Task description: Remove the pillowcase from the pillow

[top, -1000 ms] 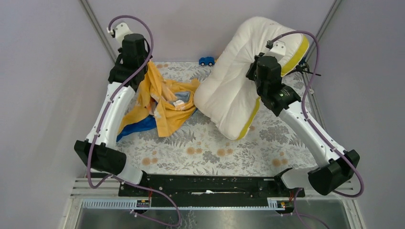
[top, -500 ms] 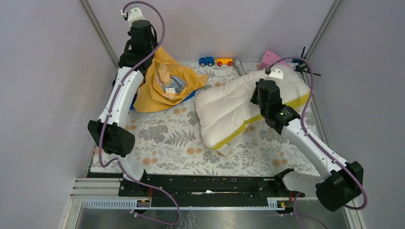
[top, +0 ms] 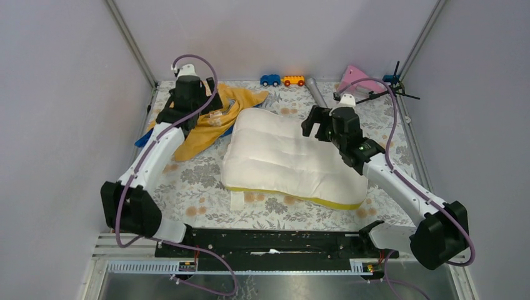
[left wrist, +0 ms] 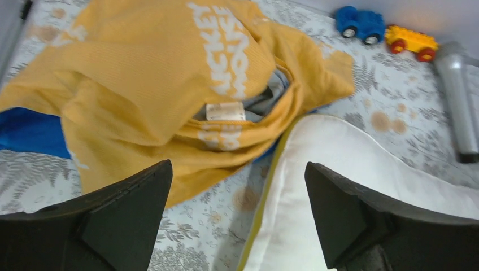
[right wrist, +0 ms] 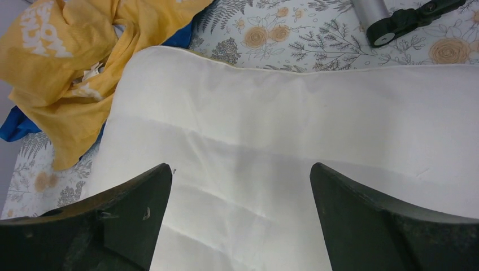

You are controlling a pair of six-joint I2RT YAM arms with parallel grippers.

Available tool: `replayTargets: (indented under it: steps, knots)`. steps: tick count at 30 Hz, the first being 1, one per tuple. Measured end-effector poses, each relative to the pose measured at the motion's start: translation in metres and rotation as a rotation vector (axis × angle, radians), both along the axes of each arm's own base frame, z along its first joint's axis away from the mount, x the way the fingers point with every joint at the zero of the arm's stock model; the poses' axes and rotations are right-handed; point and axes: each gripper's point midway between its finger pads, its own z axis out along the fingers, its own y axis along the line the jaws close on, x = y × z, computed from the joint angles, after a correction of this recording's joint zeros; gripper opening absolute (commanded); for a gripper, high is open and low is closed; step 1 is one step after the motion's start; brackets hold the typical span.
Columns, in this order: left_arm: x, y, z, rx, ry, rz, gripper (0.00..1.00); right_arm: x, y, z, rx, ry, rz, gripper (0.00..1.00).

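In the left wrist view the left gripper [left wrist: 236, 175] hangs with its jaws spread wide and nothing between them. Below it the pillowcase [left wrist: 147, 84] lies in a crumpled orange-yellow heap with white lettering on top, a small white label [left wrist: 225, 111] at its fold and a patch of blue showing at the left edge. The pillow [left wrist: 350, 186] fills the lower right, and its yellow-trimmed edge runs just beside the heap and touches it near the middle. On the floral mat [left wrist: 384, 113] behind them stand a blue toy car [left wrist: 359, 22] and a yellow toy car [left wrist: 411, 42], with a grey cylinder [left wrist: 458, 101] lying to their right. In the right wrist view the right gripper [right wrist: 240, 169] is likewise wide apart and empty, poised over the pillow's white quilted top; whether the fingers touch the fabric cannot be told. The pillowcase sits bunched at the upper left, and a black clamp [right wrist: 406, 20] lies on the mat beyond the pillow's far edge. From the top external view the pillow lies flat across the middle of the mat, bare, its yellow strip along the near edge. The pillowcase is wholly off it, heaped at the back left under the left gripper and meeting the pillow's back left corner. A pink object [top: 356, 76] rests at the back right.
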Motion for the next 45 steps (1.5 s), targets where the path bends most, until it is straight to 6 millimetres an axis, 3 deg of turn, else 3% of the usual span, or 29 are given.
replayTargets:
  steps: [5, 8, 10, 14, 17, 19, 21, 23, 26, 29, 33, 35, 37, 39, 45]
  knots:
    - [-0.041, -0.015, -0.014, -0.112, -0.064, -0.092, 0.99, -0.007, -0.006, 0.005, -0.010, -0.111, 0.026, 1.00]
    - [-0.062, -0.024, -0.045, -0.174, -0.057, -0.133, 0.99, -0.026, -0.022, -0.013, -0.039, -0.157, 0.018, 1.00]
    - [-0.074, -0.031, -0.077, -0.205, -0.031, -0.155, 0.99, -0.033, -0.034, -0.028, -0.076, -0.154, -0.005, 1.00]
    - [-0.097, -0.039, -0.124, -0.201, 0.020, -0.181, 0.99, -0.035, -0.052, -0.050, -0.149, -0.136, -0.069, 0.99]
    - [-0.103, -0.040, -0.141, -0.163, -0.009, -0.187, 0.99, -0.033, -0.066, -0.067, -0.168, -0.088, -0.114, 1.00]
    - [-0.106, -0.035, -0.153, -0.123, -0.031, -0.178, 0.99, -0.024, -0.086, -0.078, -0.139, -0.041, -0.177, 1.00]
    - [-0.110, -0.021, -0.166, -0.071, -0.034, -0.140, 0.99, -0.015, -0.118, -0.090, -0.111, 0.000, -0.283, 1.00]
    - [-0.110, -0.007, -0.169, -0.015, -0.051, -0.104, 0.99, -0.012, -0.149, -0.100, -0.097, 0.013, -0.390, 1.00]
    - [-0.104, 0.008, -0.159, 0.043, -0.113, -0.063, 0.99, -0.012, -0.164, -0.107, -0.120, -0.031, -0.423, 1.00]
    - [-0.097, 0.021, -0.146, 0.094, -0.173, -0.026, 0.96, -0.015, -0.168, -0.117, -0.178, -0.085, -0.392, 0.95]
    - [-0.090, 0.029, -0.134, 0.155, -0.276, -0.011, 0.96, -0.019, -0.172, -0.132, -0.280, -0.156, -0.338, 0.97]
    - [-0.098, 0.036, -0.147, 0.181, -0.321, -0.008, 0.95, -0.017, -0.171, -0.135, -0.309, -0.184, -0.311, 0.99]
    - [-0.109, 0.045, -0.174, 0.218, -0.260, -0.012, 0.94, -0.013, -0.171, -0.134, -0.324, -0.214, -0.305, 1.00]
    - [-0.111, 0.049, -0.185, 0.242, -0.232, -0.014, 0.93, -0.010, -0.172, -0.135, -0.344, -0.239, -0.298, 1.00]
    - [-0.091, 0.051, -0.164, 0.267, -0.323, -0.026, 0.92, -0.001, -0.175, -0.141, -0.378, -0.308, -0.304, 1.00]
